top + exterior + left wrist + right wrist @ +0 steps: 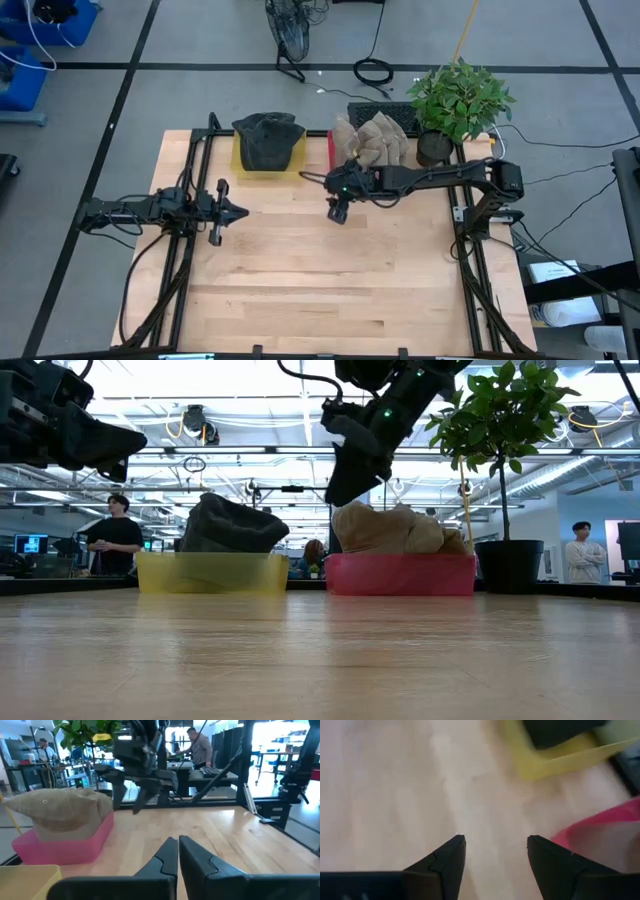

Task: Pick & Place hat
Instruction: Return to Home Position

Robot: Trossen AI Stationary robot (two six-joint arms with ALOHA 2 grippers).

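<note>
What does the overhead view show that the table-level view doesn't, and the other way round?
Only the high view: a coiled black cable on the floor. Only the low view: a person in black and a person in white standing behind. Both: black fabric caps in the yellow plastic bin, brown fabric caps in the red plastic bin, the green potted plant, the open right tool.

The yellow bin [244, 168] holds black caps [268, 140]; the red bin [331, 151] holds brown caps [376, 139].

Along the table's [300, 280] far edge, the left bin [270, 172] holds a cap heap [268, 140]. Just right, the right bin [331, 150] holds a second cap heap [372, 140]. A potted plant [458, 100] stands farther right.
</note>
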